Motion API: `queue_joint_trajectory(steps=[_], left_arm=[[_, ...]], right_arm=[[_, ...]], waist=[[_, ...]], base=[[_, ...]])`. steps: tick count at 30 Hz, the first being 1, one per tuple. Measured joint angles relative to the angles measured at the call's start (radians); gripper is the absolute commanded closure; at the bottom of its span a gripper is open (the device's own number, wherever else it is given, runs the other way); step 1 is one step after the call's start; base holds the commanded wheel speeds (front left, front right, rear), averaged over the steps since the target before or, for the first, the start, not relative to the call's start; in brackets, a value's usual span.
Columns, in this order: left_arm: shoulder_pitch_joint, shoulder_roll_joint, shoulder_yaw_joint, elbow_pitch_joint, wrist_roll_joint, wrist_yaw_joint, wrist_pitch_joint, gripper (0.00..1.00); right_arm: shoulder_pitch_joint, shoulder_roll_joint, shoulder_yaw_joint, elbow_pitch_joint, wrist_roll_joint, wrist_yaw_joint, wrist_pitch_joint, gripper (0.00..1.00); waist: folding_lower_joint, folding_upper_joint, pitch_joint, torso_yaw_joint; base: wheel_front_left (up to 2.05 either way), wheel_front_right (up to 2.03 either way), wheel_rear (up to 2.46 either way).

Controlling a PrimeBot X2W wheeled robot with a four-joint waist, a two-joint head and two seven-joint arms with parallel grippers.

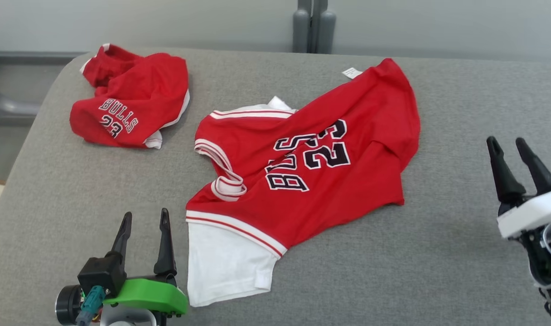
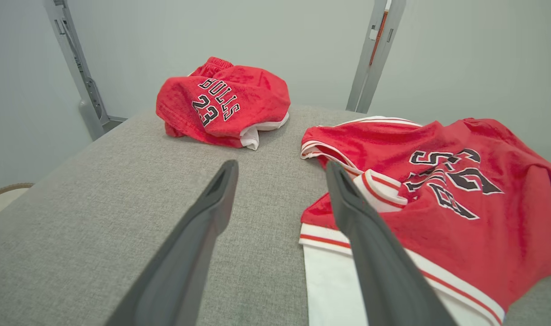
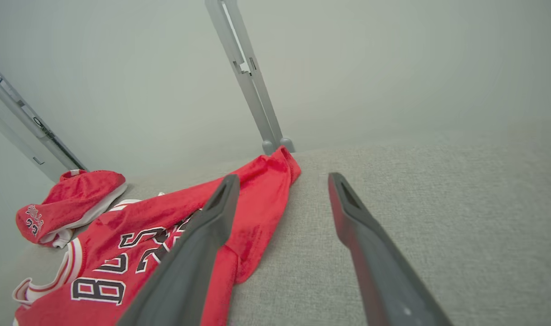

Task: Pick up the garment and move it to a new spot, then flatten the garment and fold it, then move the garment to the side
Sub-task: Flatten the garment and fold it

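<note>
The garment (image 1: 311,158), a red jersey with a black and white number and white sleeves, lies spread but wrinkled across the middle of the grey table (image 1: 438,253). It also appears in the left wrist view (image 2: 438,190) and the right wrist view (image 3: 157,244). My left gripper (image 1: 145,220) stands open at the near left, just beside the garment's white sleeve (image 1: 225,262), holding nothing. My right gripper (image 1: 506,147) is open at the right edge, apart from the cloth, with nothing between its fingers.
A second red garment (image 1: 130,104) lies bunched up at the table's far left corner, also seen in the left wrist view (image 2: 223,106). Grey posts (image 1: 312,27) rise behind the table's far edge. Bare table surface lies to the right of the jersey.
</note>
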Motion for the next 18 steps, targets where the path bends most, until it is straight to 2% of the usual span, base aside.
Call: queue_joint_trajectory(steps=[5, 8, 12, 18], left_arm=[[0.002, 0.004, 0.000, -0.005, 0.000, -0.001, 0.000, 0.00], [0.002, 0.004, -0.005, -0.005, 0.000, -0.002, 0.000, 0.00], [-0.009, 0.003, -0.015, -0.002, 0.000, -0.008, 0.000, 0.00], [-0.041, -0.009, -0.033, 0.012, -0.001, -0.009, 0.000, 0.00]], right_arm=[[0.102, 0.069, -0.040, -0.019, -0.060, 0.000, 0.000, 0.00], [0.102, 0.079, -0.030, -0.005, -0.061, 0.000, 0.004, 0.00], [0.036, 0.078, 0.014, 0.047, -0.040, 0.000, 0.056, 0.00], [-0.109, 0.081, 0.080, 0.185, 0.023, 0.000, 0.165, 0.00]], waist=[[0.0000, 0.0000, -0.035, -0.051], [0.0000, 0.0000, -0.045, -0.070], [0.0000, 0.0000, -0.038, -0.071], [0.0000, 0.0000, -0.009, -0.035]], base=[[0.00, 0.00, 0.00], [0.00, 0.00, 0.00], [0.00, 0.00, 0.00], [0.00, 0.00, 0.00]])
